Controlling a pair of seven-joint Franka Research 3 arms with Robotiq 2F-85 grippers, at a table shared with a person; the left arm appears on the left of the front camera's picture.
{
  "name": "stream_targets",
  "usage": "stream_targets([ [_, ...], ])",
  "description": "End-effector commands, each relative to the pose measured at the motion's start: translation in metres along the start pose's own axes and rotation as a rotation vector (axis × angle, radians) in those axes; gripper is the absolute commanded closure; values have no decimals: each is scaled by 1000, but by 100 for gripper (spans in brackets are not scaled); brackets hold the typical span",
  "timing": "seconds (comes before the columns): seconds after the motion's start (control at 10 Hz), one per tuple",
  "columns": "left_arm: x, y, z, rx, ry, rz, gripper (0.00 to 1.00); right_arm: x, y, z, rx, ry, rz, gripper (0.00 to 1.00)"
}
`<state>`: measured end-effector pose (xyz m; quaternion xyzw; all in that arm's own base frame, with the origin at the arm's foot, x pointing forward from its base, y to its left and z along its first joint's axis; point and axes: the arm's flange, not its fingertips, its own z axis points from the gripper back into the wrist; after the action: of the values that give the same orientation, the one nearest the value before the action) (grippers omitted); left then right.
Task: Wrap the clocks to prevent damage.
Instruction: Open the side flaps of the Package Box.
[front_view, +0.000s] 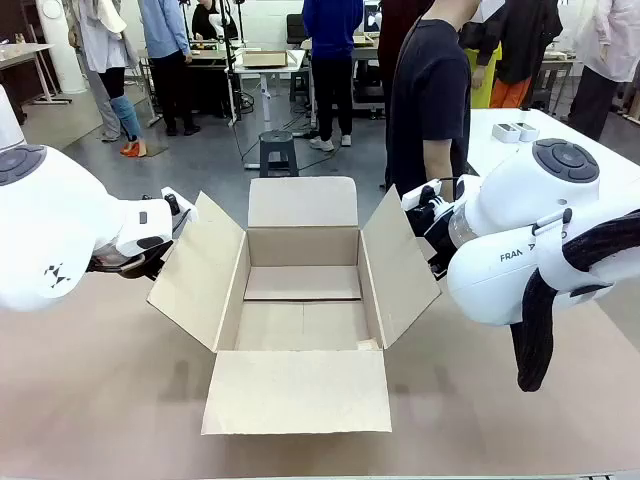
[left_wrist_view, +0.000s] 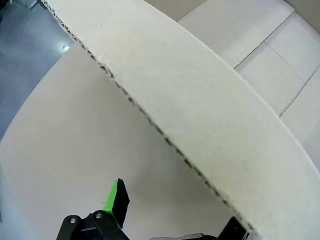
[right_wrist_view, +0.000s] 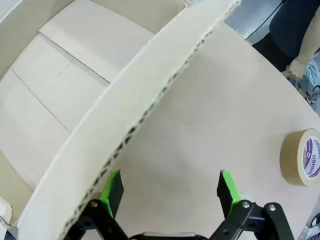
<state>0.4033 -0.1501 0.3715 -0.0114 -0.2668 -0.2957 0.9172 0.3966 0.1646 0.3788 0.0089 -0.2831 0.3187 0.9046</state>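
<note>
2 grippers hang with jaws apart and empty, the left gripper (left_wrist_view: 175, 200) and right gripper (right_wrist_view: 170, 185) at the side flaps of the open box (front_view: 300, 245) mid-table, which holds no clocks, so all wrapping seems undone.

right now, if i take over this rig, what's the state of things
Left gripper: open at the left flap's edge, holding nothing.
Right gripper: open beside the right flap's edge, holding nothing.
Box: mid-table, all four flaps out. Tape lies on the table beyond the right flap. A person stands at the far side.
Done: the box is open.
Left: all the wrapping; the box holds no clocks.
</note>
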Motion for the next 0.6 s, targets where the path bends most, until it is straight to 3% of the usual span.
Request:
stream_targets([
  [0.0,0,0,0,0,0,0,0,0,0,0,0,-1,1,0],
  [0.5,0,0,0,0,0,0,0,0,0,0,0,-1,1,0],
])
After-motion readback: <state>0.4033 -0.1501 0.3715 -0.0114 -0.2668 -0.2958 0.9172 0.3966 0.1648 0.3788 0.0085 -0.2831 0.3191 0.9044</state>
